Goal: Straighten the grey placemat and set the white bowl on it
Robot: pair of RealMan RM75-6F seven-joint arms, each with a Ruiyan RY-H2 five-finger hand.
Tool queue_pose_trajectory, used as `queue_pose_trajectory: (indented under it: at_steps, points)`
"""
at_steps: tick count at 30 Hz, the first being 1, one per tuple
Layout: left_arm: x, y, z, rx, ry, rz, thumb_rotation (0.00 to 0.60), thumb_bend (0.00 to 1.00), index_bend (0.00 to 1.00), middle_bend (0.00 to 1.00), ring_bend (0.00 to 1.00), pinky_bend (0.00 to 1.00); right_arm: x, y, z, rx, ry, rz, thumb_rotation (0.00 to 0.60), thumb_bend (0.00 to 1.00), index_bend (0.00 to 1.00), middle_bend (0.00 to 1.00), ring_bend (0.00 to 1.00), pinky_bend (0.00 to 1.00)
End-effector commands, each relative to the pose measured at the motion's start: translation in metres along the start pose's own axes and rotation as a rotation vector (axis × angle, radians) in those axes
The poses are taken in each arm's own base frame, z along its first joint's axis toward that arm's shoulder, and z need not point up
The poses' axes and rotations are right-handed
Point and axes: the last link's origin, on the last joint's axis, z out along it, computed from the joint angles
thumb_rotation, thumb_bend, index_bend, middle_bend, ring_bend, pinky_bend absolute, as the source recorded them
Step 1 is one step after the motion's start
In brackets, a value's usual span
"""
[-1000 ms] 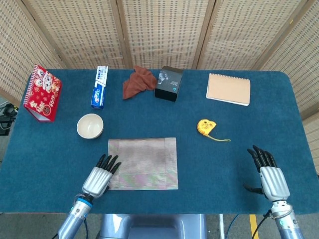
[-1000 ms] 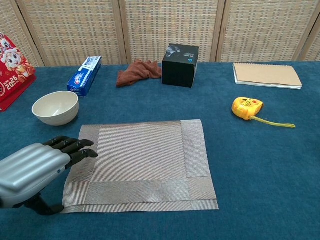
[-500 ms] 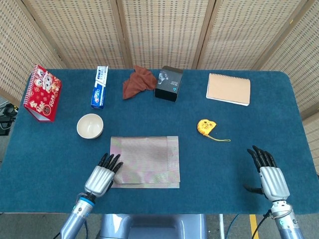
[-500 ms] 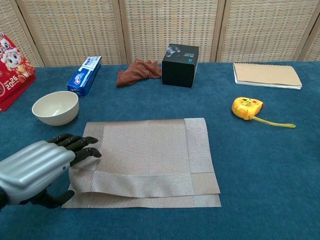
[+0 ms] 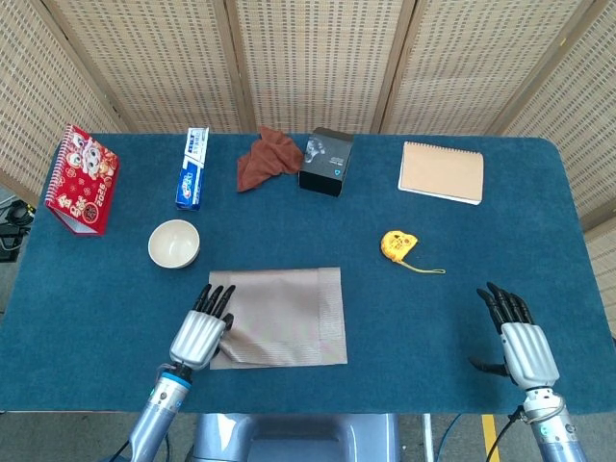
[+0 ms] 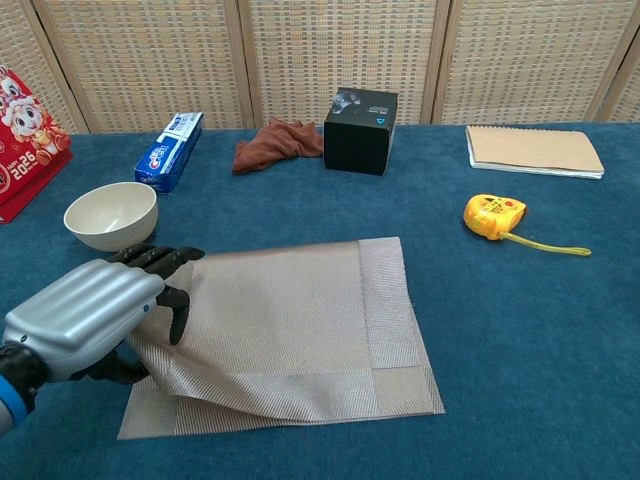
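Since a moment ago our left hand has dragged the grey placemat's left edge up and inward, and a raised fold now runs along the near side. We pinch that edge between fingers and thumb. At eleven o'clock from the mat sits the white bowl. Our right hand rests empty, fingers apart.

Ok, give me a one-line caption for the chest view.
Left robot hand lifts the grey placemat's folded left edge; the white bowl waits empty beside it.
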Motion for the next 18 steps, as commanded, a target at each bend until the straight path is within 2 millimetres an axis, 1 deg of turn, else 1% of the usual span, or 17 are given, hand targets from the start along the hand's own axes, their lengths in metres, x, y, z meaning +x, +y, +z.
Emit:
queue_pose_trajectory:
  at_steps: [1,4,7,12,13,15,18]
  points:
    - [0.003,-0.001,0.0,0.002,0.028,-0.009,0.6,0.67,0.71,0.0,0.0,0.0,0.001,0.0,0.0,0.001,0.002,0.002,0.6,0.08,0.05,0.0,0.0,0.0]
    - [0.006,-0.005,-0.002,0.007,0.061,-0.014,0.6,0.66,0.76,0.0,0.0,0.0,0.001,0.0,0.0,0.002,0.001,0.004,0.6,0.08,0.05,0.0,0.0,0.0]
    - [0.012,-0.011,-0.004,0.015,0.084,-0.031,0.6,0.66,0.79,0.0,0.0,0.0,0.001,-0.001,-0.001,0.004,0.001,0.005,0.6,0.08,0.05,0.0,0.0,0.0]
    - [0.032,-0.028,-0.009,0.059,0.134,-0.044,0.6,0.66,0.8,0.0,0.0,0.0,0.001,-0.002,-0.002,0.01,0.005,0.008,0.6,0.08,0.05,0.0,0.0,0.0]
    - [0.039,-0.032,-0.008,0.078,0.147,-0.062,0.6,0.66,0.8,0.0,0.0,0.0,0.001,-0.002,-0.002,0.01,0.004,0.007,0.6,0.08,0.05,0.0,0.0,0.0]
    - [0.045,-0.035,-0.006,0.092,0.153,-0.076,0.6,0.66,0.8,0.0,0.0,0.0,0.001,-0.002,-0.002,0.009,0.003,0.007,0.6,0.08,0.05,0.0,0.0,0.0]
    - [0.06,-0.041,0.004,0.121,0.167,-0.103,0.6,0.66,0.8,0.0,0.0,0.0,0.001,-0.002,-0.002,0.007,0.004,0.007,0.6,0.08,0.05,0.0,0.0,0.0]
